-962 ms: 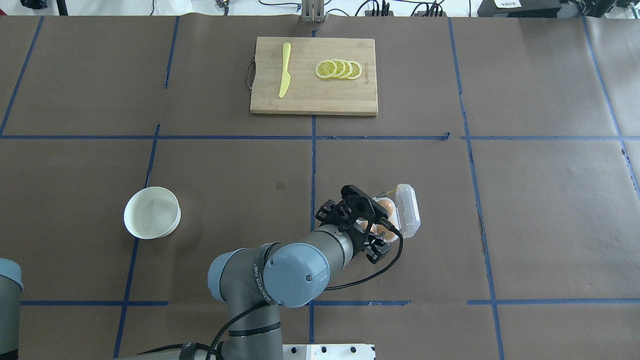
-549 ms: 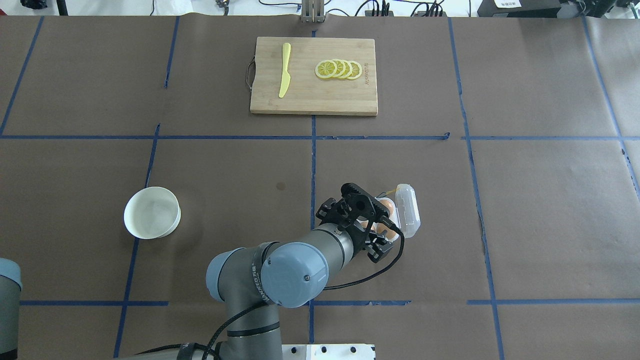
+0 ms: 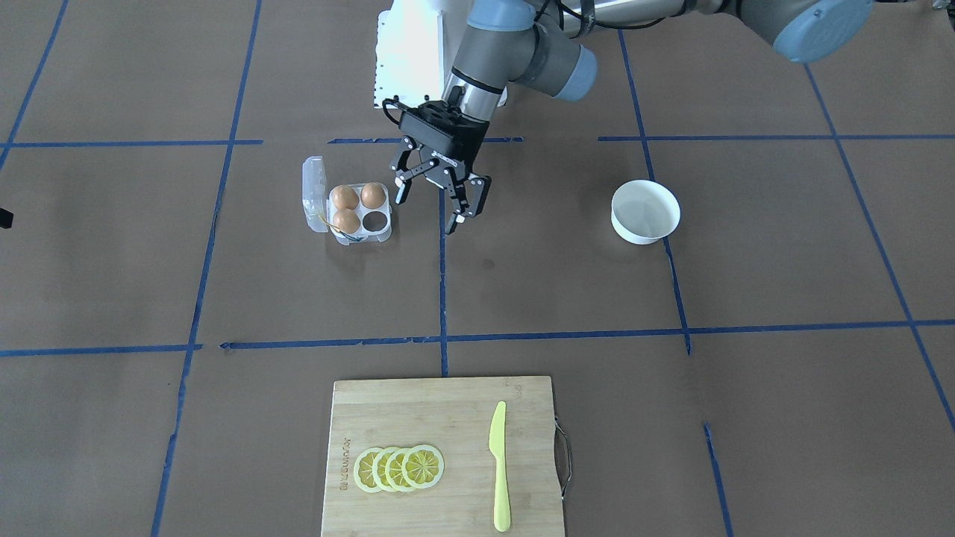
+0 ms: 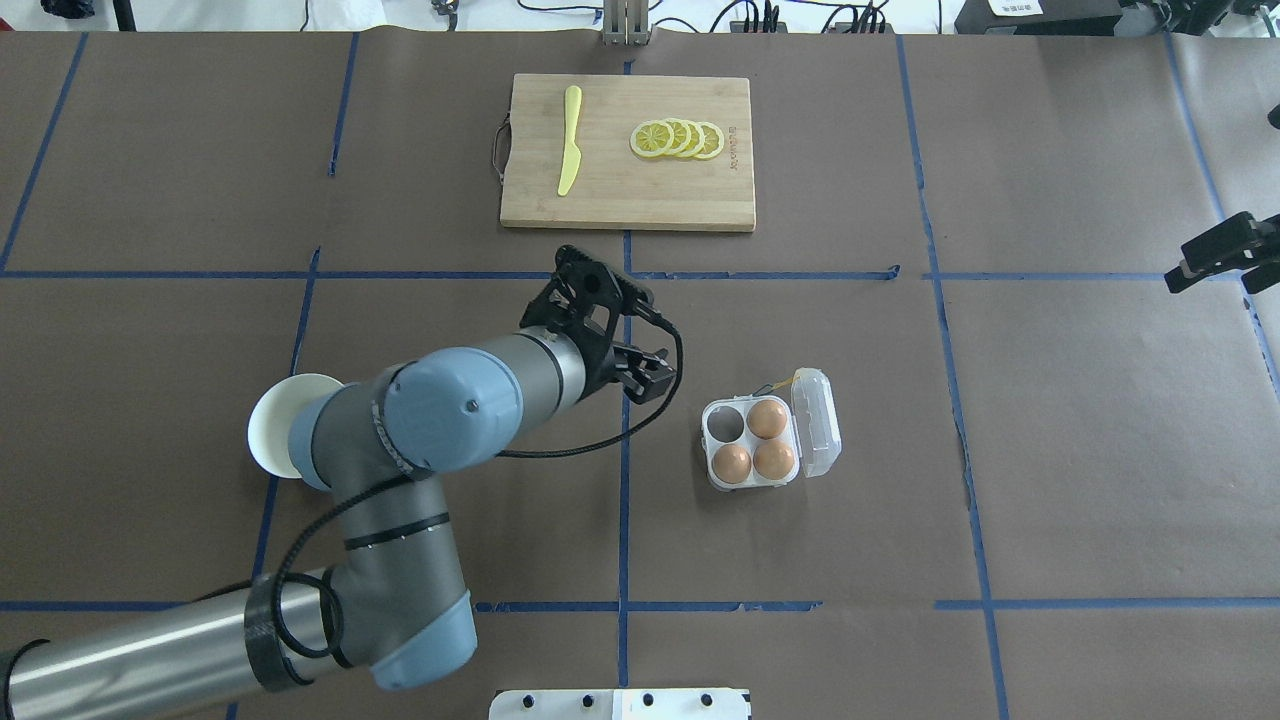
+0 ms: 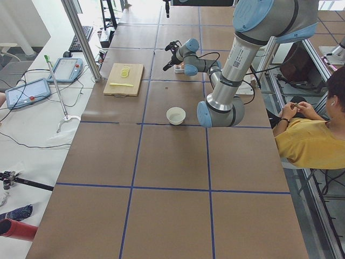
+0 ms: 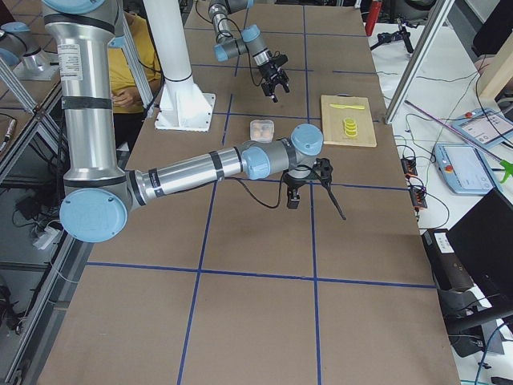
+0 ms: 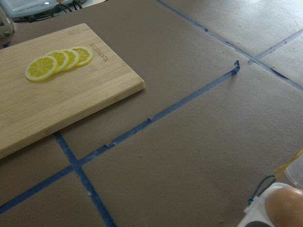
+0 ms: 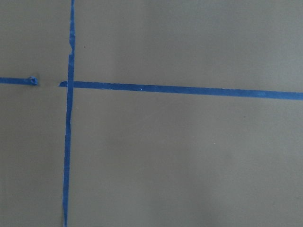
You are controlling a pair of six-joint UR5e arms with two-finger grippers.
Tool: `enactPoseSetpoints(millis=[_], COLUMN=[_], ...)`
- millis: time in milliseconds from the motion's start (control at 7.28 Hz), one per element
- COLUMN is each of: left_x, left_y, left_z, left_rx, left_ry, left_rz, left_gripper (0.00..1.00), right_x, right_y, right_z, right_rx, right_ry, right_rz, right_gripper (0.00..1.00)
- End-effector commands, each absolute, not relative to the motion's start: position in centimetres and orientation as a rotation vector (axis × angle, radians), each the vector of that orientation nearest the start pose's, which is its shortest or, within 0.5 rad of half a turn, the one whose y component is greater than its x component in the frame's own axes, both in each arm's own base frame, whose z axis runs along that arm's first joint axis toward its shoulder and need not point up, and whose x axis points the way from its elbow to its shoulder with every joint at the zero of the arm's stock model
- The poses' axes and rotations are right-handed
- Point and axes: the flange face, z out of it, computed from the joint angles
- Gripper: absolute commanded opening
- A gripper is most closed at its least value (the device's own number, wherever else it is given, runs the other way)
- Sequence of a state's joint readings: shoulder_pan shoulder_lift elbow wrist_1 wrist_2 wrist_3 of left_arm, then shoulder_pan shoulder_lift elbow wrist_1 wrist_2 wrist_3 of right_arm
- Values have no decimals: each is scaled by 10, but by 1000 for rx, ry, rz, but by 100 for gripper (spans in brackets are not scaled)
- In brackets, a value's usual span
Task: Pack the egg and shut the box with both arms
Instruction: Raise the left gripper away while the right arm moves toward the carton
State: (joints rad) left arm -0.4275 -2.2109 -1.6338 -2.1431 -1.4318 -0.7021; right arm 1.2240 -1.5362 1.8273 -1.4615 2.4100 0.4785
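The clear box stands right of the table's middle, its lid open and flipped to its right. Three brown eggs sit in three cells, and the cell at the far left is empty. In the front view the box holds the same eggs. My left gripper is open and empty, raised beside the box on the bowl's side. In the overhead view the left gripper shows under the wrist. An egg and yellow string show in the left wrist view. My right gripper is at the right edge, and it is open.
A white bowl stands empty on my left, partly hidden by the left arm in the overhead view. A wooden cutting board with a yellow knife and lemon slices lies at the far side.
My left arm has pulled away from over the box, to the left and farther out, and uncovered it. The right gripper has come into view at the right edge.
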Motion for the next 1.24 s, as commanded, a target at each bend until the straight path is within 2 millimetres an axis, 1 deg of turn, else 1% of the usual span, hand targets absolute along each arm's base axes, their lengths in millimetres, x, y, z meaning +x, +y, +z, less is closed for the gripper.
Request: enactPoseSetpoints(millis=[0,137,275,412,687,824,962,1099], left_x=[489,458,435,417,389,378,370,354], left_y=[-468,-480,-494,-503,-512,-517,-521,-522], left_z=[230,255,272,287,307,314,317,330], left_rx=[786,748,713,687,657,644,632,607], left_ry=[933,929,926,921,911,912,919,912], left_rz=[278,277,270,264,249,244,241,233], left_gripper=[100,100,100,100,100,100,100,100], right_x=[-164,-166,-172,-176,-178,-181,-183,-187], right_y=[-490,-488,-484,-483,-481,-480,-480,-478], right_z=[480,476,471,469,466,466,465,465], right_rx=[85,81,72,72,75,74,73,68], right_ry=[-917,-927,-931,-938,-942,-941,-942,-942], right_rz=[40,39,52,57,50,46,42,34], right_gripper=[100,100,100,100,100,100,100,100])
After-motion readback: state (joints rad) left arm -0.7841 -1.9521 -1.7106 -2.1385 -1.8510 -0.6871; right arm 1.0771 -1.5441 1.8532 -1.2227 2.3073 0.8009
